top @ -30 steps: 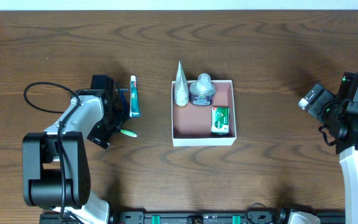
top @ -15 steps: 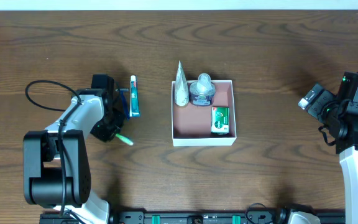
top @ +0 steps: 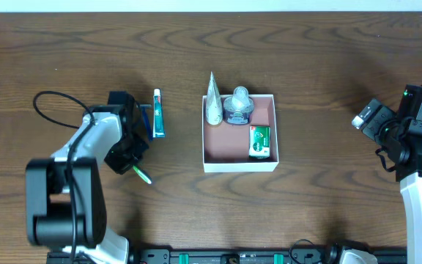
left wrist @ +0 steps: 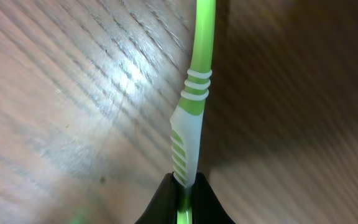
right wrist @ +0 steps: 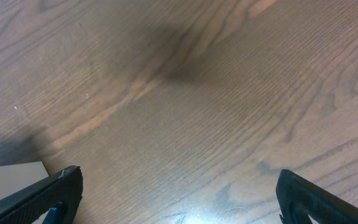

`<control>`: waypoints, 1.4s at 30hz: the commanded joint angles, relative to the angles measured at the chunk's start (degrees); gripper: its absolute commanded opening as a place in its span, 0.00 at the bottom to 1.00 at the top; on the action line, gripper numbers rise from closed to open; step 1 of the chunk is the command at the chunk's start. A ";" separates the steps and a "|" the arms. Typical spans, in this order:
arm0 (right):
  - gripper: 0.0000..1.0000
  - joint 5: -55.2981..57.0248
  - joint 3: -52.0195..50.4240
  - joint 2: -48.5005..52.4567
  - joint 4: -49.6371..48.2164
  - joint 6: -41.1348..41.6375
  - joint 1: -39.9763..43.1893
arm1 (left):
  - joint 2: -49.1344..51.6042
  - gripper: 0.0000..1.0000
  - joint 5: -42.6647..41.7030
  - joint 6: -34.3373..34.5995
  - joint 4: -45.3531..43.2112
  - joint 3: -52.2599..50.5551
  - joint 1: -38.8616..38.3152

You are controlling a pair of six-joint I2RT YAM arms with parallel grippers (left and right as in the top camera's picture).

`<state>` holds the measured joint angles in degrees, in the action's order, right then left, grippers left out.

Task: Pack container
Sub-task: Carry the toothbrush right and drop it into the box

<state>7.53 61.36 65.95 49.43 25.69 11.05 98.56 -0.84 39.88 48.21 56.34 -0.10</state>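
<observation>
The container (top: 240, 166), a white-walled square box with a pinkish floor, sits mid-table and holds a white cone-shaped tube (top: 212, 103), a dark round jar (top: 238, 108) and a green packet (top: 259, 141). Left of it, my left gripper (top: 130, 163) is shut on a green and white toothbrush (top: 142, 174). In the left wrist view the toothbrush handle (left wrist: 194, 124) runs straight up from between the black fingertips (left wrist: 166, 199), just above the wood. My right gripper (top: 368, 117) hangs open at the far right, nothing between its fingers (right wrist: 61, 190).
A blue and white toothpaste tube (top: 157, 114) lies on the table just left of the container, beside my left arm. A black cable (top: 50, 99) loops behind that arm. The container's corner (right wrist: 14, 177) shows at the lower left of the right wrist view.
My left gripper has shut on the toothbrush, and the brush has swung toward the table's front edge. The right arm has not moved.
</observation>
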 commanded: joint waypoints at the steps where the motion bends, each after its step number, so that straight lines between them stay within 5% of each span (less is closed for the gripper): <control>1: 0.99 0.85 0.72 -0.04 -0.04 0.85 0.35 | -7.54 0.06 -2.38 -9.62 0.81 2.67 0.02; 8: 0.99 0.85 0.72 -0.04 0.00 0.85 0.35 | -24.24 0.06 -14.49 -24.52 -1.84 5.95 -1.38; 15: 0.99 0.85 0.70 -0.04 0.11 0.85 0.35 | -37.31 0.06 -23.74 -47.21 -9.90 5.95 -14.56; 26: 0.99 0.87 0.72 -0.04 0.11 0.85 0.35 | -33.94 0.06 -19.80 -83.06 -11.21 5.29 -36.50; 36: 0.99 0.85 0.72 -0.04 0.11 0.85 0.35 | -18.60 0.06 -3.28 -87.56 -14.47 5.29 -43.08; 42: 0.99 0.85 0.72 -0.04 0.11 0.85 0.35 | -13.00 0.06 -2.29 -89.35 -16.70 5.29 -44.24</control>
<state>7.53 61.36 65.95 49.50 25.69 11.05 84.12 -5.69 -47.48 31.90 61.63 -44.12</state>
